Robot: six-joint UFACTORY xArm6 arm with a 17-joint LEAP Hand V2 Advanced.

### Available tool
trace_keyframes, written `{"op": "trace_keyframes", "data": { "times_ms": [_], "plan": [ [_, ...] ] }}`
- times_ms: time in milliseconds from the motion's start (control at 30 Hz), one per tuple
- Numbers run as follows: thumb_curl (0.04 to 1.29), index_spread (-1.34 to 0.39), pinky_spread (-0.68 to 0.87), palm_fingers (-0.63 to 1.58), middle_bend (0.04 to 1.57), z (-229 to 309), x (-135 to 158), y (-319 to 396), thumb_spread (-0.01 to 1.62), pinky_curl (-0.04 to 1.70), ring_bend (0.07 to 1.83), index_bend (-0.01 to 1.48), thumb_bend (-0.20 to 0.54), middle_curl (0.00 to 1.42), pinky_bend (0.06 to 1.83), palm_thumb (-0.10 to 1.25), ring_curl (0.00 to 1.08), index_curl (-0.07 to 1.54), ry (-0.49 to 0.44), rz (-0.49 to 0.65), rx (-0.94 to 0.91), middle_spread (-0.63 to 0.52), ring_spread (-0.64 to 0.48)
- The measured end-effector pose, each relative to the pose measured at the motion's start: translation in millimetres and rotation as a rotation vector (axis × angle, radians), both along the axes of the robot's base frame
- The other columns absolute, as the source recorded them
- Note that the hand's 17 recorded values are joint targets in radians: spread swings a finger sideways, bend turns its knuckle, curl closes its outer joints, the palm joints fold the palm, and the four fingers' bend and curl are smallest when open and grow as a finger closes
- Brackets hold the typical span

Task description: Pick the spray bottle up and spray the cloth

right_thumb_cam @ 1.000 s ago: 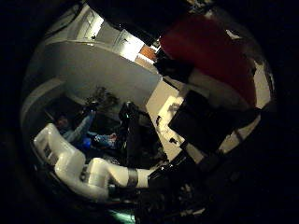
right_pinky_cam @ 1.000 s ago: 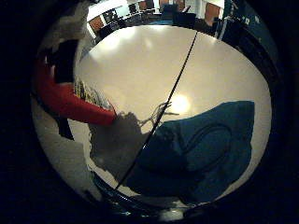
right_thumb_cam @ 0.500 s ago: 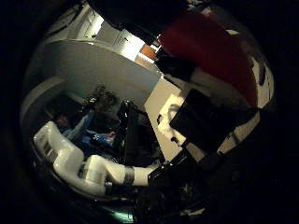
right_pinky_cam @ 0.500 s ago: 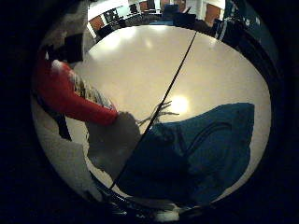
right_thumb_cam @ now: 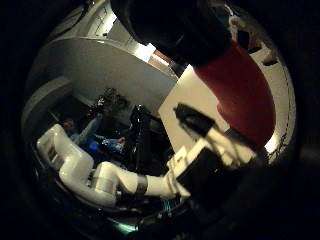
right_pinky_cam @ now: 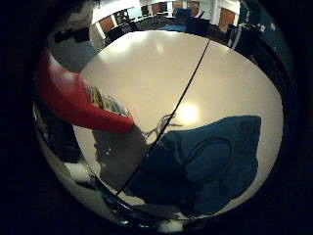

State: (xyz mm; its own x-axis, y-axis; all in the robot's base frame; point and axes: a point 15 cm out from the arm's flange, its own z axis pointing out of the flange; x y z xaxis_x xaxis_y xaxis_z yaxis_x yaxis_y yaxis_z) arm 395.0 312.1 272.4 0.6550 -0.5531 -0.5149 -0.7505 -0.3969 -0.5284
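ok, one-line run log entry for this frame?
phase: bottle lifted | hand: shut on red spray bottle | bottle: off the table, close to palm | blue cloth: flat on table, crumpled | spray: none visible

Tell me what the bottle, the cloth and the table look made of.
Bottle: red, smooth, likely plastic, with a soft sheen and a printed label. Cloth: blue fabric, matte, with folds and a raised seam loop. Table: pale, hard, glossy top, perhaps laminate; it mirrors a lamp.

One red spray bottle (right_pinky_cam: 78, 100) is showing, and one blue cloth (right_pinky_cam: 205, 164) is lying on what looks like one white table (right_pinky_cam: 146, 63).
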Motion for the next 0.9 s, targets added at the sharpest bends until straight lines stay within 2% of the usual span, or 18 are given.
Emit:
{"op": "trace_keyframes", "data": {
  "times_ms": [200,367,567,733,900],
  "plan": [
    [0.37,-0.32,0.14,0.21,0.57,19,8,-15,1.06,0.61,0.97,0.22,-0.029,0.45,0.84,0.58,0.41,0.49,-0.044,-0.023,0.004,-0.11,-0.14],
    [0.34,-0.30,0.29,0.22,0.52,34,16,-40,1.06,0.54,0.89,0.20,-0.025,0.43,0.78,0.57,0.38,0.46,-0.076,-0.042,-0.008,-0.09,-0.11],
    [0.32,-0.29,0.35,0.24,0.48,50,19,-71,1.05,0.48,0.85,0.18,-0.025,0.42,0.74,0.57,0.36,0.43,-0.087,-0.069,-0.006,-0.08,-0.09],
    [0.32,-0.29,0.37,0.26,0.47,43,0,-94,1.05,0.45,0.83,0.18,-0.024,0.42,0.73,0.57,0.34,0.41,-0.070,-0.084,-0.018,-0.08,-0.08],
    [0.32,-0.28,0.38,0.27,0.46,55,-3,-125,1.05,0.41,0.82,0.18,-0.024,0.42,0.73,0.57,0.33,0.39,-0.101,-0.104,-0.051,-0.08,-0.08]
  ]
}}
